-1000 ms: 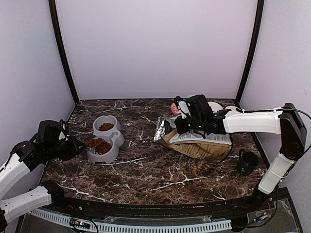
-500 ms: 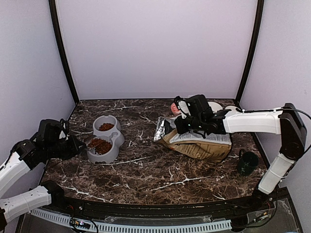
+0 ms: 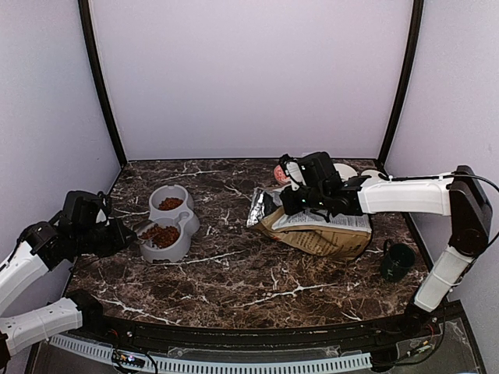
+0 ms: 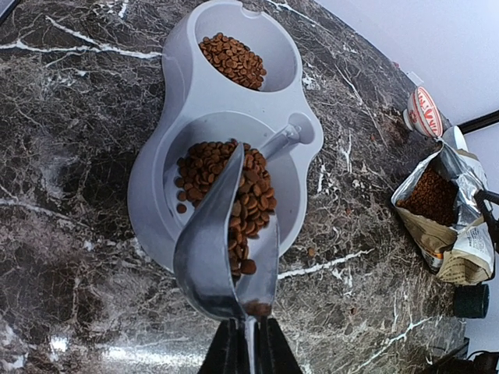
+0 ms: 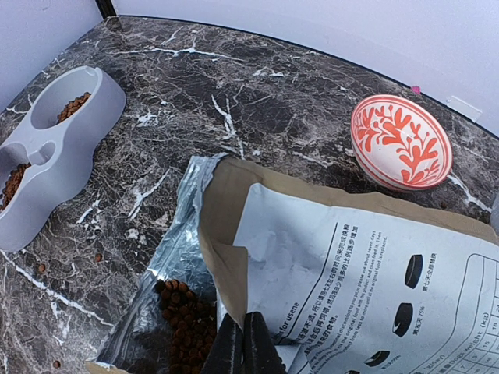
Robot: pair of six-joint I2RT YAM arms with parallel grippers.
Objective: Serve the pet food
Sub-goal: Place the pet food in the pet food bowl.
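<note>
Serving looks nearly done: pet food (image 4: pixel 234 187) fills both wells of the double bowl (image 4: pixel 156 171), while the left pincer (image 4: pixel 249 354), clamped on a tipped scoop (image 4: pixel 210 249), has a few pellets left to shed. Across the worktop, the right pincer (image 5: pixel 243 343) is pinched shut on the bag (image 5: pixel 351 257) lip.

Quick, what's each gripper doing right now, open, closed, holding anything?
Left gripper: closed on the handle of the silvery-grey scoop.
Right gripper: closed, apparently pinching the edge of the brown paper food bag.

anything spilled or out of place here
Yes: a few stray kibble pellets lie loose on the marble table, between the grey double bowl and the open bag, which lies on its side.
</note>
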